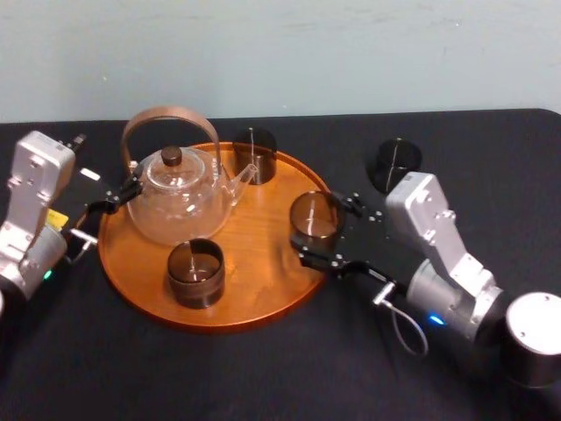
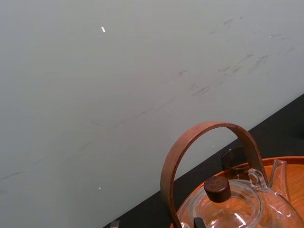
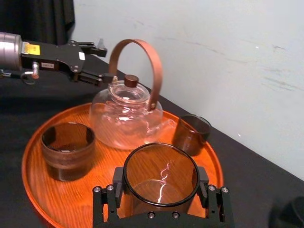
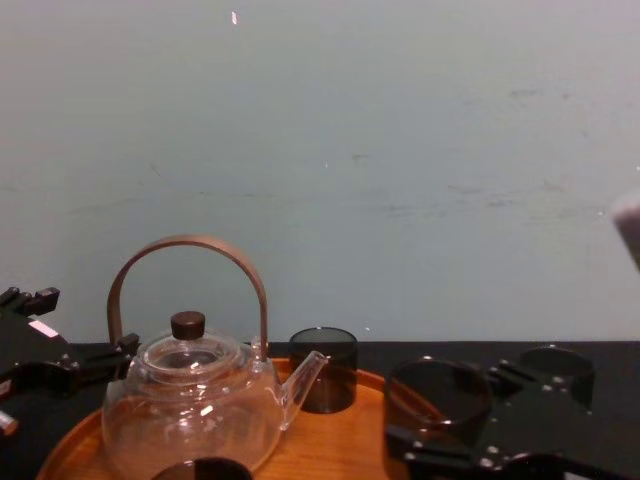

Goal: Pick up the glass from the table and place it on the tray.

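Right hand (image 1: 317, 231) grips the smoky cylindrical glass (image 1: 313, 213) at the round wooden tray's (image 1: 263, 294) right rim. Left hand (image 1: 112, 206), fingers apart, sits beside the clear teapot (image 1: 178, 197).

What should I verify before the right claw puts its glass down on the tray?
1. Right claw shut on the held glass: ok.
2. Held glass upright: ok.
3. Held glass over the wooden tray: ok, close to its right rim.
4. Bare wood free between the back glass and front glass: ok.
5. Left claw away from that spot, by the teapot: ok.
6. Height above the tray: still raised.
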Controlling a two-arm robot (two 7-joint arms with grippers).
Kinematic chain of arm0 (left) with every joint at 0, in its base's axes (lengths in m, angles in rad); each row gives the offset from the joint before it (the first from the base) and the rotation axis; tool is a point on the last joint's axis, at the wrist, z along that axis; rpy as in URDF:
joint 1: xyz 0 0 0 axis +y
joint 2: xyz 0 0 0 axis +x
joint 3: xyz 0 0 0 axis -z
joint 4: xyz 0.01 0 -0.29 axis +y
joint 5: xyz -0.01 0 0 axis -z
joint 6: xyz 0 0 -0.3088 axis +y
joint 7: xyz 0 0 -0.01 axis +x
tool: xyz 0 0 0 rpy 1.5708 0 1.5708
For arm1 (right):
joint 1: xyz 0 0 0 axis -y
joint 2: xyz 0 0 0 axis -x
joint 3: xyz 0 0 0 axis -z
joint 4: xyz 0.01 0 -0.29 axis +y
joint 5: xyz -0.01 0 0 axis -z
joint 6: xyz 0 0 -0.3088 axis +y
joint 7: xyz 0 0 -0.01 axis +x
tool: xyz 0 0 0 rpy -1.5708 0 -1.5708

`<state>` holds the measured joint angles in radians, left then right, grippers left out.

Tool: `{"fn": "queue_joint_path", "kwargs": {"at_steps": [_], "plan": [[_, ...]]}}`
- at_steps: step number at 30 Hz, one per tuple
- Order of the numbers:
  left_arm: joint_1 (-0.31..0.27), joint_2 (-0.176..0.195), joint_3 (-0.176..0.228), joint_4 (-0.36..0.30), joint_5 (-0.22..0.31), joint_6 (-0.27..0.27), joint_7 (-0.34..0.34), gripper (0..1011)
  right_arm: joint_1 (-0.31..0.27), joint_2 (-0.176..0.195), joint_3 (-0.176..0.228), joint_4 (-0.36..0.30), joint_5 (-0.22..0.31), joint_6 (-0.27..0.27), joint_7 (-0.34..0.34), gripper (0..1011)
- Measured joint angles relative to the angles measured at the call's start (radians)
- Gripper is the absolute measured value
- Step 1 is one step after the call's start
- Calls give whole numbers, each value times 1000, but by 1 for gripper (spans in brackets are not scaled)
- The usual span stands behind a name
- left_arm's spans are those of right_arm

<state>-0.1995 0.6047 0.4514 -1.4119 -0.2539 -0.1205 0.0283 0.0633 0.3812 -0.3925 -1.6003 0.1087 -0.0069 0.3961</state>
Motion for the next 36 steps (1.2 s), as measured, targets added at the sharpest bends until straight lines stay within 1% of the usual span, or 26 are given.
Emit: {"fn": "queue_joint_path", "kwargs": {"at_steps": [1,3,10,20,26,36], "plan": [[0,0,0,0,0,0,0,1010,0,0,0,0,0,0,0,919],[0,0,0,0,0,0,0,1010,15,-13,-16,10,-7,2,1,918],[0,0,0,0,0,0,0,1009,36,-35,-48,26,-17,7,5,919],[0,0,0,0,0,0,0,1009,59,-63,-82,66,-28,1,9,919],[0,0,0,0,0,0,0,1009,69,-72,-98,90,-35,-8,14,918],[0,0,0,0,0,0,0,1010,76,-83,-107,129,-44,-16,11,918]]}}
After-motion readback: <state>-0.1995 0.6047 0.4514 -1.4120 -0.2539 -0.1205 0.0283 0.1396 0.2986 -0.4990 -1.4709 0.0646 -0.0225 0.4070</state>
